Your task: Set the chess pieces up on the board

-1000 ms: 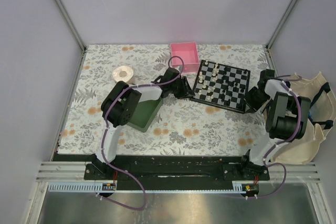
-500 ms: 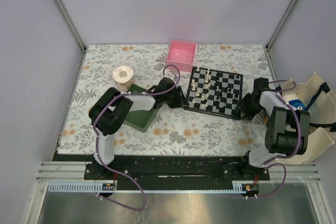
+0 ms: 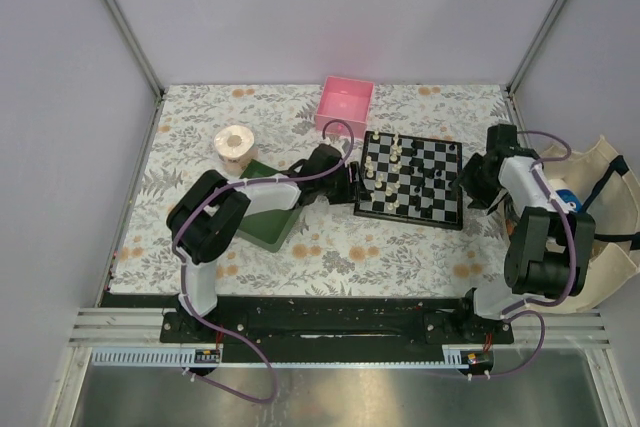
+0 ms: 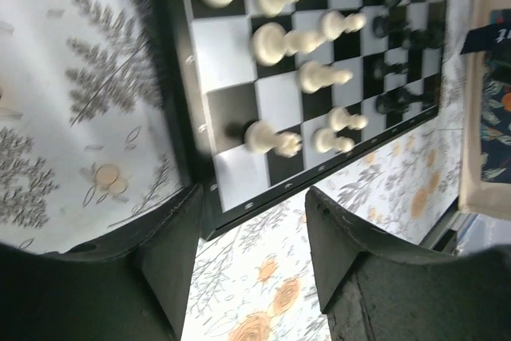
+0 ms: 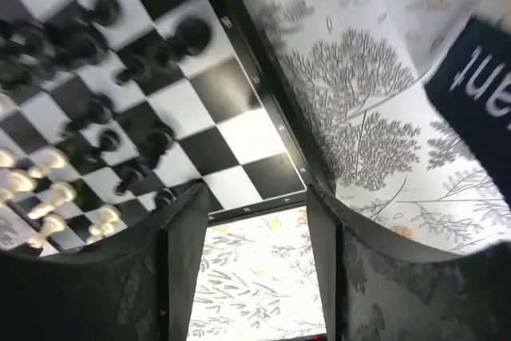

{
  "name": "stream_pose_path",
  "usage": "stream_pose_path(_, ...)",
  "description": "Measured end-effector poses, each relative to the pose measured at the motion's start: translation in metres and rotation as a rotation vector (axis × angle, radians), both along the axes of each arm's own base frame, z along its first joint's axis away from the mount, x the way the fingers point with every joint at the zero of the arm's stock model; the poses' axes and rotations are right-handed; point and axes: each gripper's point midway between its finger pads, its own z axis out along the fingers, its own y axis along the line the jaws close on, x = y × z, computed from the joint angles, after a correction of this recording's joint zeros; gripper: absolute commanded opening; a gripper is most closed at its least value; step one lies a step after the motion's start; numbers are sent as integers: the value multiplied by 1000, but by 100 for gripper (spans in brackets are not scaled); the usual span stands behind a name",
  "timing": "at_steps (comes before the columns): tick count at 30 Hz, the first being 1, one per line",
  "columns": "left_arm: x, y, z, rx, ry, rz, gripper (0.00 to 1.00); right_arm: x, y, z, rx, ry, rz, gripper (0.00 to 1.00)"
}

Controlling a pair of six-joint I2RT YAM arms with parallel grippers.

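Observation:
The black-and-white chequered board (image 3: 411, 180) lies at the table's middle right, slightly skewed. Cream-white chess pieces (image 3: 385, 165) stand scattered on its left half and black pieces (image 3: 440, 175) on its right half. My left gripper (image 3: 349, 185) is open at the board's left edge; in the left wrist view (image 4: 251, 233) the board's corner (image 4: 209, 217) lies just beside my left finger, with white pieces (image 4: 271, 41) beyond. My right gripper (image 3: 470, 183) is open at the board's right edge; in the right wrist view (image 5: 255, 233) the board's corner (image 5: 291, 185) lies ahead of the jaws, with black pieces (image 5: 96, 45) on it.
A pink square box (image 3: 346, 105) stands behind the board. A green tray (image 3: 268, 217) sits under my left arm, with a tape roll (image 3: 236, 142) behind it. A cream bag (image 3: 600, 237) holding a blue item (image 3: 566, 198) lies off the table's right edge.
The board has slid left and turned squarer to the table between the two grippers. My left gripper moved a little toward the near side and my right gripper rose at the board's right edge.

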Motion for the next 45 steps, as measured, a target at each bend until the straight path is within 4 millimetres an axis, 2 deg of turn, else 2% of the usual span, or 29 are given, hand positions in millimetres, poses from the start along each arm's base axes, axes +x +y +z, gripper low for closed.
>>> stream_pose_path(4,13,-9,20,-32,-48,-3,59,28,-19,34,-95,-82,-12,65)
stream_pose_path(8,18,-8,29,-43,-67,2,59,41,-47,46,-163,-92,-71,66)
stream_pose_path(16,21,-3,29,-39,-70,9,59,11,-124,46,-248,-29,-289,66)
stream_pose_path(18,20,-1,29,-36,-71,8,60,5,-138,50,-267,-26,-329,66)
stream_pose_path(20,19,1,29,-34,-73,8,61,3,-143,59,-273,-42,-338,65)
stream_pose_path(22,19,2,33,-36,-81,8,63,10,-140,74,-255,-94,-318,66)
stream_pose_path(25,20,3,39,-44,-94,7,65,27,-124,99,-215,-188,-252,68)
stream_pose_path(28,22,4,43,-45,-106,8,66,46,-93,119,-198,-256,-132,68)
stream_pose_path(30,23,6,42,-42,-109,9,67,56,-75,121,-178,-269,-72,65)
stream_pose_path(31,24,7,42,-40,-111,11,68,62,-66,120,-164,-268,-46,63)
stream_pose_path(33,28,8,44,-41,-117,16,68,70,-63,109,-149,-242,-30,63)
stream_pose_path(39,40,4,52,-55,-136,26,68,90,-68,68,-101,-140,-36,56)
stream_pose_path(42,43,3,48,-49,-134,31,66,109,-71,54,-89,-118,-34,54)
stream_pose_path(45,46,6,42,-36,-127,45,65,116,-74,34,-84,-78,-37,54)
